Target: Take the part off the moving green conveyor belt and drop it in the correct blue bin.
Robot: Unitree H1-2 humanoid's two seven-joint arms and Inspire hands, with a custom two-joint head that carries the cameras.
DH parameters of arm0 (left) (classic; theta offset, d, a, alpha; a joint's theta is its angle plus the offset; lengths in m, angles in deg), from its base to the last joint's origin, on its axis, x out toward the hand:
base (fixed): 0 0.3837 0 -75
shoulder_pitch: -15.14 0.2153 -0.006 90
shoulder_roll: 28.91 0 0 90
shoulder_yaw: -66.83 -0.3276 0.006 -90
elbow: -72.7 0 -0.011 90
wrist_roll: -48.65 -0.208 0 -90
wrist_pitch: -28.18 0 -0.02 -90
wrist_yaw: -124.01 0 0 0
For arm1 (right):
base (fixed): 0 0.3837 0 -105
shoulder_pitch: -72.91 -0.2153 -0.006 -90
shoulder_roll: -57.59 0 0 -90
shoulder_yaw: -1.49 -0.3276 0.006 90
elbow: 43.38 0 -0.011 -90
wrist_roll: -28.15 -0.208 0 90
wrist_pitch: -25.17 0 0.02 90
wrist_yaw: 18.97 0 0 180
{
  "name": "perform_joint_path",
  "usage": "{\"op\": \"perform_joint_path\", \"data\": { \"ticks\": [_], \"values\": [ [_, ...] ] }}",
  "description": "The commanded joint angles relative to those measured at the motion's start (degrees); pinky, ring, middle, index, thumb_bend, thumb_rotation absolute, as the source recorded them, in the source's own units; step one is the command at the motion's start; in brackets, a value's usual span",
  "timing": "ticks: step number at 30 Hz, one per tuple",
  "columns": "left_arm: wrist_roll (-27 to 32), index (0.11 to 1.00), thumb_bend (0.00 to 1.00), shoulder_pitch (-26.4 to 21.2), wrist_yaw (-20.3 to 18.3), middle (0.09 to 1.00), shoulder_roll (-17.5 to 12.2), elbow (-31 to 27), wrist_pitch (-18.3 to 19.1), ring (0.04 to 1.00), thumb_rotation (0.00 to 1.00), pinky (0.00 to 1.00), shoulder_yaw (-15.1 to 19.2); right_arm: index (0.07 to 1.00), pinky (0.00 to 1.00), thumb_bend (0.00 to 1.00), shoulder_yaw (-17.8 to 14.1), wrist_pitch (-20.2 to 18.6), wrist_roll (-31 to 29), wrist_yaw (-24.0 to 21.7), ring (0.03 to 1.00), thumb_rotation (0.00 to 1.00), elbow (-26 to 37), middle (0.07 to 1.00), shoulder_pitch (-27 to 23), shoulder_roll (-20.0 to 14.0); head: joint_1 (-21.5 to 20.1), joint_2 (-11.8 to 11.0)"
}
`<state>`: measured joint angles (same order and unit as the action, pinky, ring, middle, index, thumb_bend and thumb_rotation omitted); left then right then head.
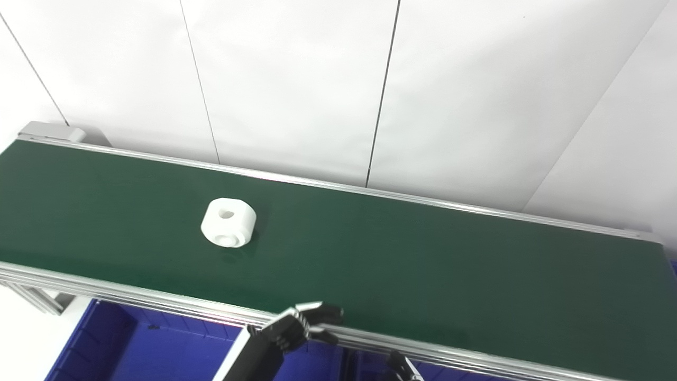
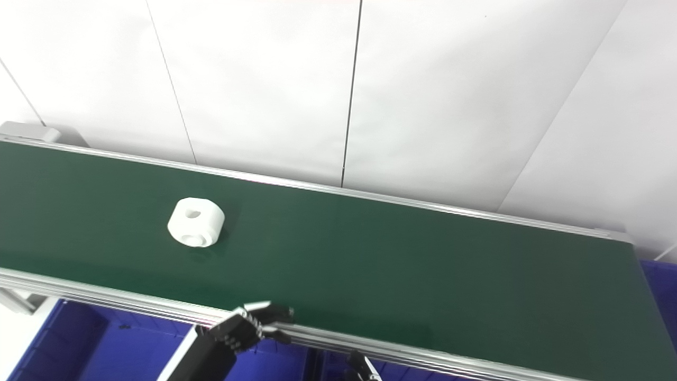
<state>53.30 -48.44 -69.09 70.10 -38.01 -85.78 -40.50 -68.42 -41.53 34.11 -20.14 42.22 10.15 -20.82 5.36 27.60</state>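
Note:
A white round part [image 1: 228, 222] with a hole in its top lies on the green conveyor belt [image 1: 423, 254], left of the middle; it also shows in the right eye view [image 2: 196, 222]. My left hand [image 1: 299, 324] hovers at the belt's near rail, below and to the right of the part, well apart from it. Its fingers are loosely curled and hold nothing. My right hand [image 1: 402, 368] does not show.
A blue bin [image 1: 132, 344] sits below the belt's near rail at the bottom left. The corner of another blue bin [image 2: 658, 275] shows past the belt's right end. A white panelled wall [image 1: 338, 79] stands behind the belt.

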Motion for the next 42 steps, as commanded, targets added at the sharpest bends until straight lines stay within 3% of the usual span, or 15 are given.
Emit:
{"op": "perform_joint_path", "data": {
  "ticks": [1, 4, 6, 10, 15, 18, 21, 24, 28, 32, 39, 42],
  "values": [
    [-0.22, 0.769, 0.99, -3.04, 0.25, 0.778, 0.2, -2.66, -0.88, 0.781, 0.33, 0.65, 0.97, 0.918, 0.8, 0.95, 0.39, 3.6, -0.29, -0.15, 0.877, 1.0, 0.37, 0.904, -0.25, 0.25, 0.32, -0.04],
    [-3.87, 0.767, 1.0, -5.41, 1.76, 0.773, 1.24, -4.99, 0.05, 0.768, 0.31, 0.63, 2.99, 0.917, 0.81, 0.95, 0.42, 3.58, -0.59, -0.23, 0.882, 1.0, 0.12, 0.904, -0.5, 0.16, 0.52, -0.02],
    [-11.09, 0.777, 1.0, -9.42, 2.17, 0.778, 0.64, -6.34, 1.01, 0.763, 0.29, 0.61, 6.1, 0.92, 0.82, 0.94, 0.54, 3.6, -0.74, -0.35, 0.889, 1.0, -0.13, 0.911, -0.7, 0.1, 0.65, 0.08],
    [-24.08, 0.784, 1.0, -16.98, 1.98, 0.789, -1.75, -6.17, 1.94, 0.764, 0.3, 0.6, 10.54, 0.92, 0.81, 0.94, 0.67, 3.54, -0.44, -0.15, 0.886, 1.0, -0.27, 0.913, -0.82, 0.22, 0.47, 0.08],
    [-34.27, 0.792, 1.0, -26.69, 2.48, 0.795, -6.2, -0.86, 0.14, 0.762, 0.28, 0.59, 12.26, 0.916, 0.82, 0.96, 0.62, 3.61, -0.81, -0.33, 0.882, 1.0, -0.6, 0.906, -0.77, 0.55, 0.23, 0.0],
    [-40.61, 0.834, 1.0, -30.44, 3.5, 0.826, -8.33, 2.79, -1.19, 0.794, 0.23, 0.64, 11.59, 0.916, 0.84, 0.96, 0.6, 3.61, -0.54, -0.22, 0.88, 1.0, -0.69, 0.905, -0.78, 0.67, -0.07, 0.1],
    [-46.03, 0.872, 1.0, -33.58, 2.81, 0.862, -10.69, 5.84, -0.69, 0.845, 0.17, 0.78, 10.08, 0.917, 0.82, 0.96, 0.59, 3.61, -0.41, -0.11, 0.871, 1.0, -0.68, 0.9, -0.8, 0.78, -0.16, 0.15],
    [-51.03, 0.881, 1.0, -36.99, 1.99, 0.868, -12.37, 8.37, 0.81, 0.856, 0.16, 0.81, 8.69, 0.919, 0.82, 0.95, 0.59, 3.59, -0.63, -0.33, 0.872, 1.0, -0.71, 0.899, -0.84, 0.68, -0.07, 0.36],
    [-60.42, 0.857, 1.0, -40.43, 4.46, 0.839, -13.19, 11.21, 2.86, 0.828, 0.19, 0.79, 7.42, 0.918, 0.82, 0.95, 0.59, 3.56, -0.7, -0.46, 0.873, 1.0, -0.92, 0.897, -0.95, 0.65, -0.07, 0.26],
    [-68.41, 0.84, 1.0, -43.59, 5.43, 0.819, -13.2, 14.28, 7.22, 0.814, 0.17, 0.77, 5.78, 0.92, 0.83, 0.96, 0.71, 3.55, -0.62, -0.75, 0.88, 0.99, -1.08, 0.898, -0.99, 0.69, -0.45, 0.55],
    [-73.02, 0.845, 1.0, -47.35, 2.58, 0.838, -14.29, 18.73, 12.57, 0.81, 0.17, 0.77, 2.49, 0.925, 0.82, 0.95, 0.73, 3.57, -1.02, -1.37, 0.885, 0.99, -1.21, 0.901, -1.05, 0.7, -0.71, 0.48],
    [-73.93, 0.835, 1.0, -48.51, 4.02, 0.832, -14.79, 21.52, 13.78, 0.803, 0.16, 0.76, 1.46, 0.925, 0.83, 0.94, 0.84, 3.59, -1.7, -1.86, 0.887, 0.98, -1.28, 0.901, -1.12, 0.58, -0.71, 0.54]
  ]
}}
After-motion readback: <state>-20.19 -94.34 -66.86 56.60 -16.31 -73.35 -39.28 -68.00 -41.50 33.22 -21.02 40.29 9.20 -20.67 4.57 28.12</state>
